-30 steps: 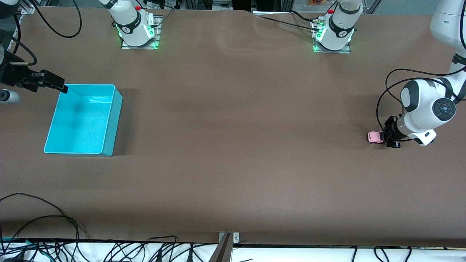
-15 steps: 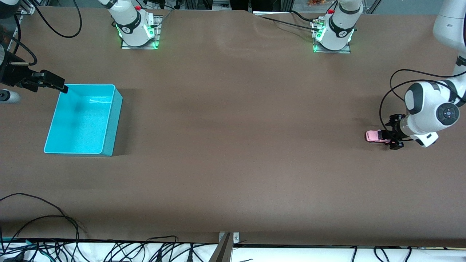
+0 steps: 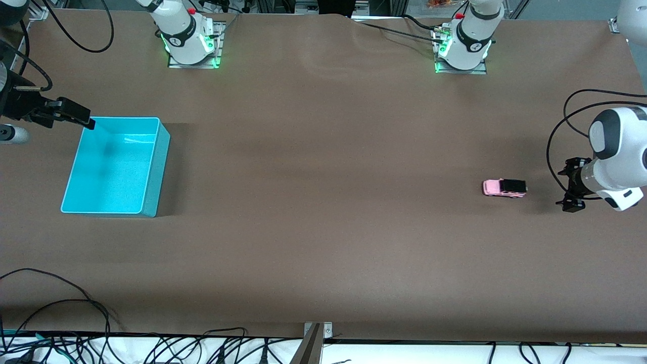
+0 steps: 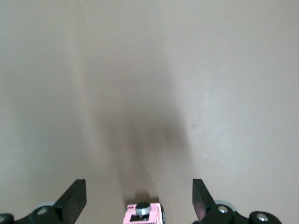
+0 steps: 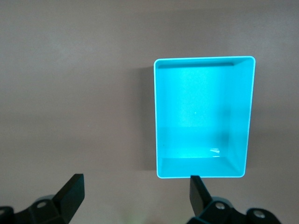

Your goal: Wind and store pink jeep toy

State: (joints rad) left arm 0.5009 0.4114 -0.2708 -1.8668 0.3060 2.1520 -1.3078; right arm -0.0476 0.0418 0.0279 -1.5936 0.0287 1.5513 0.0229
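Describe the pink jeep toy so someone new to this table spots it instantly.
Start at the brown table and go to the left arm's end, away from the cyan bin. The pink jeep toy sits alone on the mat, just clear of the open left claw. It is a tiny boxy car, pink with a black roof.

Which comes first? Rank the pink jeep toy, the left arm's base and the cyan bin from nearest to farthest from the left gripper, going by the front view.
From the left gripper, fingers open, at the left arm's end of the table:
1. pink jeep toy, on the table beside it, released.
2. left arm's base, at the table's edge by the robots.
3. cyan bin, at the right arm's end.
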